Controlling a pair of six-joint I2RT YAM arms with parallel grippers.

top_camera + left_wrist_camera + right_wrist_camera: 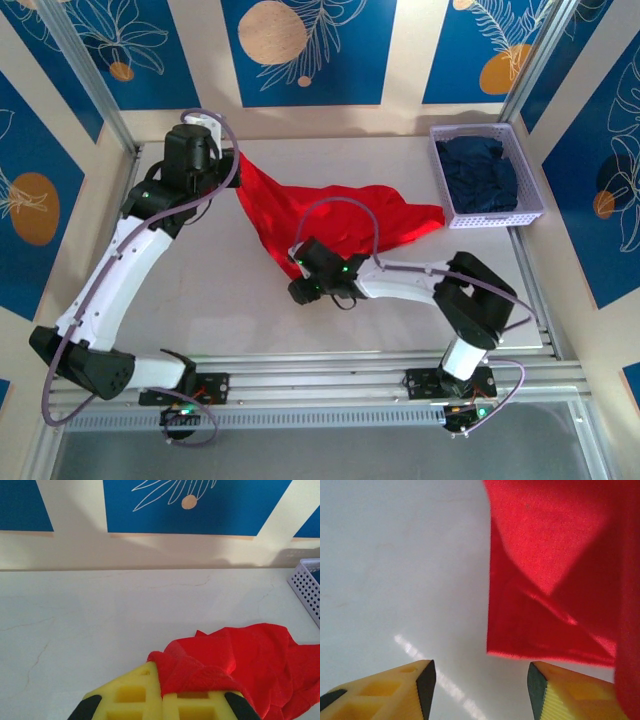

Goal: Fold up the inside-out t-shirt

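The bright red t-shirt stretches from the far left of the table toward the basket; its print is hidden. My left gripper is shut on the shirt's left end and holds it raised. In the left wrist view, red cloth bunches between the closed yellow fingers of the left gripper. My right gripper is open, low over the table by the shirt's near corner. In the right wrist view, the shirt's hem hangs just ahead of the right gripper, with nothing between its fingers.
A lavender mesh basket holding a dark navy garment stands at the back right, and its corner also shows in the left wrist view. Bare white tabletop lies in front of the shirt. Blue patterned walls enclose the table.
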